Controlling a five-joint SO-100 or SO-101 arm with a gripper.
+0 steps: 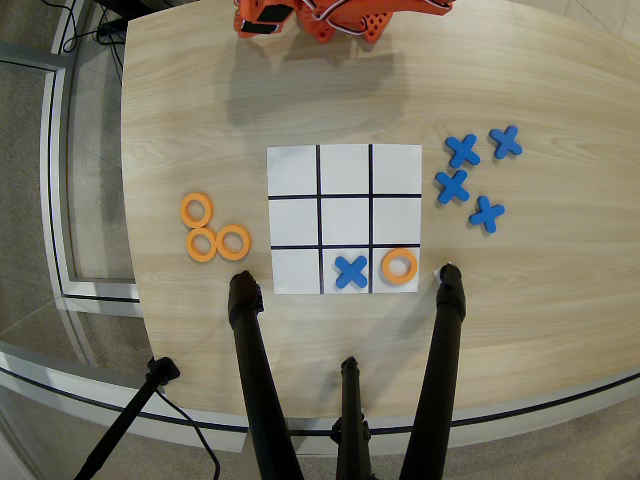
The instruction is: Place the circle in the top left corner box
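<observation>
only part of the orange claw [268, 22] is seen at the top edge of the overhead view, so whether it is wide or narrow cannot be told. nothing is seen held by it. three orange rings [215, 229] are clustered on the wooden table [540, 120] to the left of the paper grid [344, 219], well apart from the claw. a fourth ring [399, 266] lies in the bottom right cell, beside a blue cross [351, 271] in the bottom middle cell. the top left cell [292, 170] is seen bare white, nearer the claw than any ring. four more blue crosses [476, 180] are scattered to the right of the grid.
</observation>
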